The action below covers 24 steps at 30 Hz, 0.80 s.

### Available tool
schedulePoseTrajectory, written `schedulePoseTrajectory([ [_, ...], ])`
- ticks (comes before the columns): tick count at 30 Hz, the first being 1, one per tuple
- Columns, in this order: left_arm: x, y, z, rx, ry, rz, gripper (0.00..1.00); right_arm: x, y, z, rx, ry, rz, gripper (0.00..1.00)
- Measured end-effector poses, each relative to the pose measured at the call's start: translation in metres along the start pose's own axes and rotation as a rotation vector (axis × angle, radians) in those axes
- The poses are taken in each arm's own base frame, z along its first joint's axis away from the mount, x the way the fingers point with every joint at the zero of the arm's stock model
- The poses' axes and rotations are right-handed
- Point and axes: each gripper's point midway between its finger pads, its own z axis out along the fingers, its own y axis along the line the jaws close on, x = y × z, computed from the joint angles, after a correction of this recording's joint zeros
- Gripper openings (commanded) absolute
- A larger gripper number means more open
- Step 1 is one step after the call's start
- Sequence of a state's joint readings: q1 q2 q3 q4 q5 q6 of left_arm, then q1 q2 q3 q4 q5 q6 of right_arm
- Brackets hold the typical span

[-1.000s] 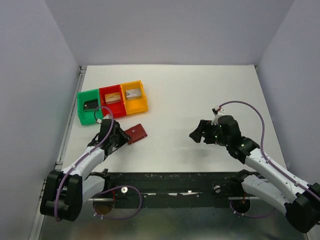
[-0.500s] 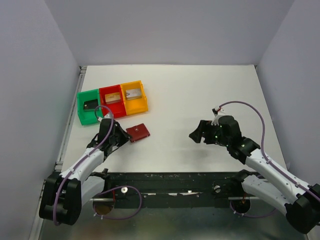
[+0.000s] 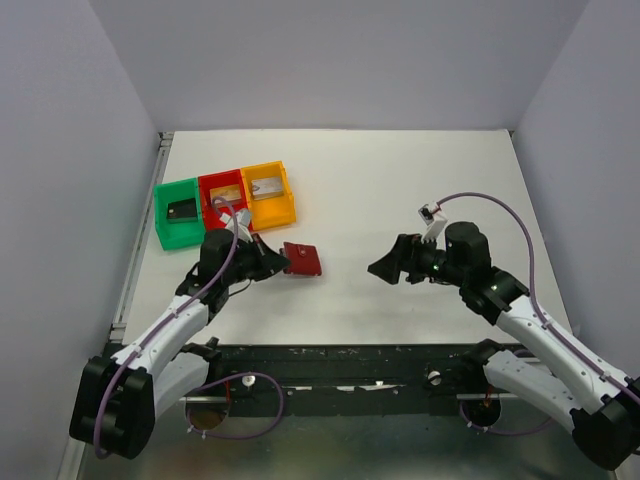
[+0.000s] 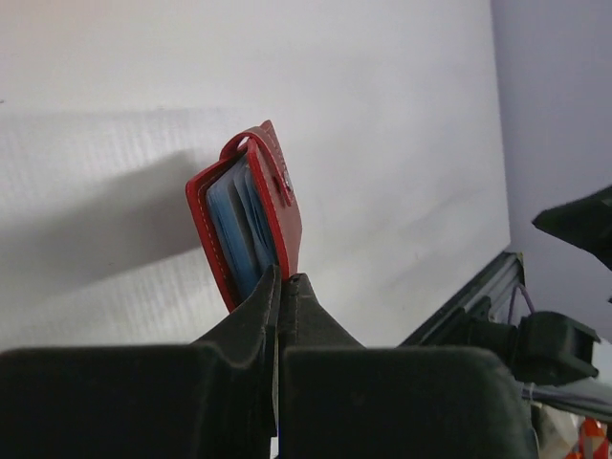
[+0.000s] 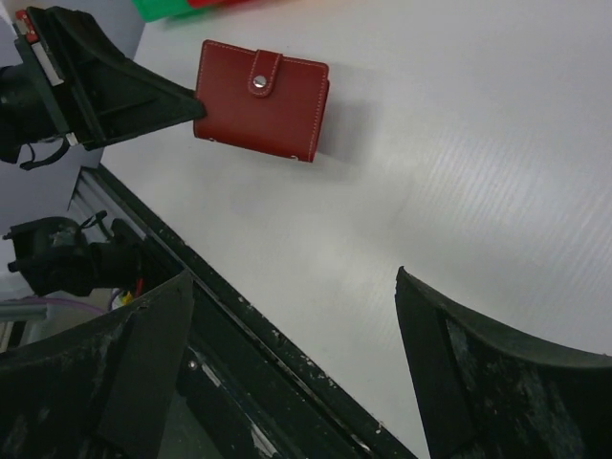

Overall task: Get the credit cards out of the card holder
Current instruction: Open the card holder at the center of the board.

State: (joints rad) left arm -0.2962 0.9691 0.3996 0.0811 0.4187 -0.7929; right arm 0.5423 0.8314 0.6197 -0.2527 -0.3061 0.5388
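Note:
The card holder [image 3: 303, 258] is a dark red wallet with a snap tab. My left gripper [image 3: 279, 263] is shut on its left edge and holds it on edge, left of the table's middle. The left wrist view shows the card holder [image 4: 251, 212] slightly agape with light blue pockets inside, pinched by my left gripper [image 4: 284, 278]; no card shows in it. Credit cards lie in the trays: a black one [image 3: 182, 210], a gold one [image 3: 226, 195], a silver one [image 3: 265, 186]. My right gripper [image 3: 386, 268] is open and empty, right of the card holder [image 5: 260, 99], facing it.
Green [image 3: 164, 222], red [image 3: 207, 205] and yellow [image 3: 291, 202] trays stand in a row at the back left, just behind the left gripper. The black frame rail [image 3: 350, 355] runs along the table's near edge. In the right wrist view the right gripper [image 5: 293, 275] hangs over the table top.
My left gripper has shut on the card holder and carried it right, toward the table's middle, tipping it on edge. The right gripper has shifted slightly left and opened a little wider.

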Motion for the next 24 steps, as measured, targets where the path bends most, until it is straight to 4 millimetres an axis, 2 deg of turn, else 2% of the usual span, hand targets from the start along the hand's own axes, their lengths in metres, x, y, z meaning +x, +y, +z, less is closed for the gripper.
schedulePoseTrajectory([
  [4, 0.0, -0.039, -0.001, 0.141, 0.031, 0.08, 0.0, -0.002, 0.018, 0.002, -0.083, 0.036, 0.0, 0.92],
  [11, -0.005, -0.11, -0.015, 0.381, 0.06, 0.249, 0.0, 0.005, 0.035, 0.005, -0.185, 0.093, 0.029, 0.9],
  [17, 0.002, -0.133, -0.024, 0.489, 0.086, 0.316, 0.0, 0.001, 0.049, 0.003, -0.264, 0.073, 0.041, 0.87],
  [24, 0.002, -0.153, -0.034, 0.604, 0.087, 0.358, 0.0, -0.003, 0.055, 0.001, -0.3, 0.045, 0.048, 0.81],
])
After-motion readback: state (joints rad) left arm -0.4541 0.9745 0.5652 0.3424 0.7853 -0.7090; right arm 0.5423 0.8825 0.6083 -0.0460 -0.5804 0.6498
